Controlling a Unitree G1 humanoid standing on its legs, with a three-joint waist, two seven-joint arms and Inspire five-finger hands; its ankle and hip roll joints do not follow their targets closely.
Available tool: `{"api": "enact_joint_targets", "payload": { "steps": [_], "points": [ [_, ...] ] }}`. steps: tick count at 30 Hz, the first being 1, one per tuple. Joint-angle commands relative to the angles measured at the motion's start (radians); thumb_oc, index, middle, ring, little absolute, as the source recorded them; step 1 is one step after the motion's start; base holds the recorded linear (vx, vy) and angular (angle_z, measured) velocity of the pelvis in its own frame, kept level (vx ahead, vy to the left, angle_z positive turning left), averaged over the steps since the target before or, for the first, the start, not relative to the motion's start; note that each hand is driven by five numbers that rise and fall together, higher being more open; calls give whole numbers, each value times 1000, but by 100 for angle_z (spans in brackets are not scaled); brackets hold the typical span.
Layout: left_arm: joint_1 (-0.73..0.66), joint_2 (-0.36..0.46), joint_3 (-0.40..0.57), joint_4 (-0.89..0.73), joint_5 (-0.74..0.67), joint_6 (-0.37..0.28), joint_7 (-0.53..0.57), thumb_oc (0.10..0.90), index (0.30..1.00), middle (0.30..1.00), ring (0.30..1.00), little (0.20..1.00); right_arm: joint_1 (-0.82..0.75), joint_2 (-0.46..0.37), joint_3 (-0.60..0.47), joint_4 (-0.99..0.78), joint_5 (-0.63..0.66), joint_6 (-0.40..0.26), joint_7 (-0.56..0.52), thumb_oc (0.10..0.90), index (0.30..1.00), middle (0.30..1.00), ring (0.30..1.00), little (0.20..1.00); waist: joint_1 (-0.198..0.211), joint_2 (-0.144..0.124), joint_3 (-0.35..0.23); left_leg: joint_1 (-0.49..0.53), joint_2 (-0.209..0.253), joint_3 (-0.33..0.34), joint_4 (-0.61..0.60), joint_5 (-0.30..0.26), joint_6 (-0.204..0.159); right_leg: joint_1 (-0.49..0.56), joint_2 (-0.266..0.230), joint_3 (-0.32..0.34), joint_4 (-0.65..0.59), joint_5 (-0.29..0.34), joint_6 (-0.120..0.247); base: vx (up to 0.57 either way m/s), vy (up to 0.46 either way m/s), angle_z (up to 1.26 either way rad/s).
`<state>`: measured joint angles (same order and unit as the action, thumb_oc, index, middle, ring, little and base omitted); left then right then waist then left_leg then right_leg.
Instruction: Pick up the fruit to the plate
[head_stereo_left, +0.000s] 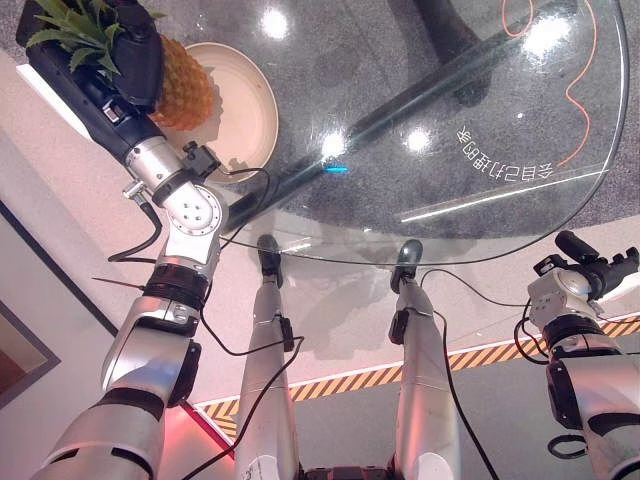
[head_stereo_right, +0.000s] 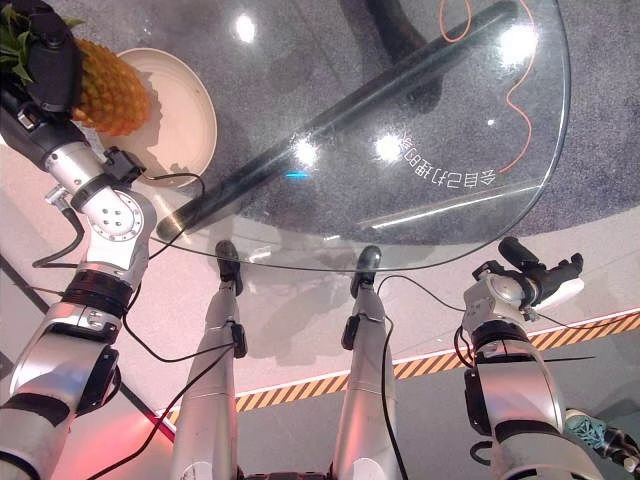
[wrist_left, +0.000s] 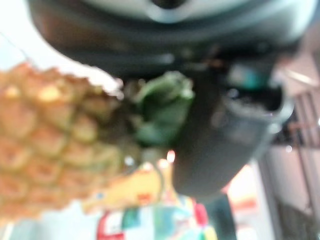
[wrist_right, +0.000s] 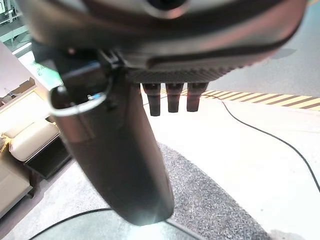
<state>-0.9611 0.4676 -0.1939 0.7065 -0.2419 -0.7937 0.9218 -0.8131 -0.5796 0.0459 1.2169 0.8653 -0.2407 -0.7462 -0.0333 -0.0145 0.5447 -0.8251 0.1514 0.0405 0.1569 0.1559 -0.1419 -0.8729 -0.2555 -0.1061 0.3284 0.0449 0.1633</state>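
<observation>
- Fingers of our left hand (head_stereo_left: 135, 50) wrap round the pineapple (head_stereo_left: 183, 85) near its green leaves.
- We hold the pineapple over the left rim of the cream plate (head_stereo_left: 250, 110) on the glass table (head_stereo_left: 480, 120).
- Our right hand (head_stereo_right: 545, 272) hangs beside the table's near edge, fingers straight.

Round glass tabletop (head_stereo_left: 480, 110), clear with printed lettering near the near edge. Beige plate (head_stereo_left: 245, 110) sits at its left edge; pineapple (head_stereo_left: 185, 85) over the plate's left rim.
</observation>
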Motion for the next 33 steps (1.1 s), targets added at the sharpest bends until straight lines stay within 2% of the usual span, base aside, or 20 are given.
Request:
{"api": "enact_joint_targets", "payload": {
  "steps": [1,14,26,27,28,33],
  "points": [
    [-80,42,32,-41,15,-150,-6,100,300,300,300,200,39,-27,-51,33,6,-31,-30,800,900,900,900,900,24,-43,-25,-22,-36,-40,92,-127,25,35,53,-46,-104,37,-20,0,0,0],
    [-49,11,25,-52,-63,-167,-114,100,300,300,300,200,31,-18,-51,32,3,-32,-37,800,900,900,900,900,31,-44,-25,-22,-40,-44,94,-131,28,36,52,-52,-104,40,-18,0,0,0],
    [-37,2,14,-59,-64,-166,-142,100,300,300,300,200,31,-22,-52,33,0,-29,-36,800,900,900,900,900,30,-42,-25,-26,-40,-44,98,-134,29,32,52,-50,-101,40,-18,0,0,0],
    [-37,2,13,-61,-66,-164,-143,388,547,547,547,488,33,-23,-52,32,0,-30,-36,800,900,900,900,900,29,-42,-25,-26,-41,-44,99,-134,30,31,52,-49,-99,40,-19,0,0,0],
    [-35,2,12,-61,-71,-164,-146,800,900,900,900,900,35,-23,-53,32,-1,-32,-36,800,900,900,900,900,30,-41,-25,-26,-42,-44,101,-135,30,31,51,-49,-98,40,-19,0,0,0],
    [-31,-3,12,-66,-52,-168,-139,800,900,900,900,900,33,-24,-55,31,-4,-34,-37,800,900,900,900,900,30,-38,-25,-28,-45,-46,103,-136,31,27,52,-47,-95,38,-19,0,0,0]
  ]
}}
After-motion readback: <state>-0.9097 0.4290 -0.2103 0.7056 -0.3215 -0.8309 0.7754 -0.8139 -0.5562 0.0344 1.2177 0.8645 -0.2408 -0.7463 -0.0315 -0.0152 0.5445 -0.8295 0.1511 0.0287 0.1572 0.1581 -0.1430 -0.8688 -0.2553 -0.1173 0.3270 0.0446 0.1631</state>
